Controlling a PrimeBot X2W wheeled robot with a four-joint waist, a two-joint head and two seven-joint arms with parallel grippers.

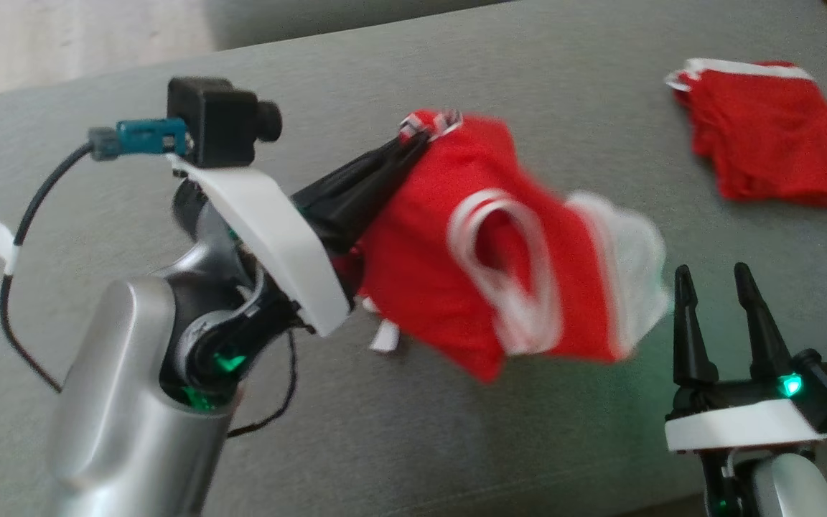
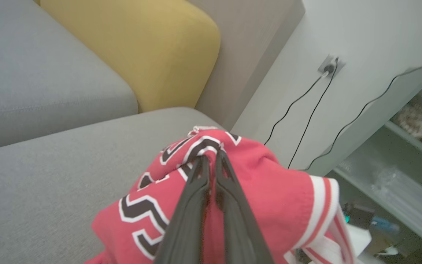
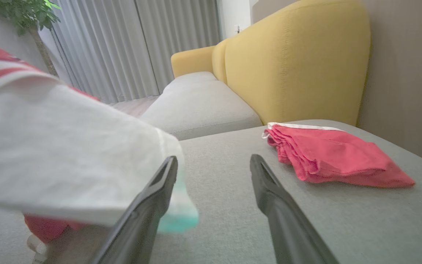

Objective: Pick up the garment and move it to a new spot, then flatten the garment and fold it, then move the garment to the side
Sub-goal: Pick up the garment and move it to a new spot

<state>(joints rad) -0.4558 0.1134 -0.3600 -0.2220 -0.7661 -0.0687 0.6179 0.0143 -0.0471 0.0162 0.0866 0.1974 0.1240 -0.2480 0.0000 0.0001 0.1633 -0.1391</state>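
A red garment point(image 1: 456, 251) with white trim and black-and-white lettering hangs bunched in the air above the grey sofa seat point(image 1: 528, 86). My left gripper point(image 1: 421, 136) is shut on its upper edge; the left wrist view shows the closed fingers point(image 2: 196, 190) pinching the red garment point(image 2: 269, 183). My right gripper point(image 1: 715, 276) stands open at the lower right, just right of the garment's white hem, holding nothing. In the right wrist view the right gripper point(image 3: 214, 161) has the white hem point(image 3: 68, 154) blurred against its left finger.
A second red garment point(image 1: 769, 133), folded, lies at the far right of the seat, seen again as the folded red garment point(image 3: 328, 154). A yellow backrest point(image 3: 299, 58) rises behind it. A wall with cables point(image 2: 306, 106) and a shelf point(image 2: 398, 146) stand beyond the sofa's end.
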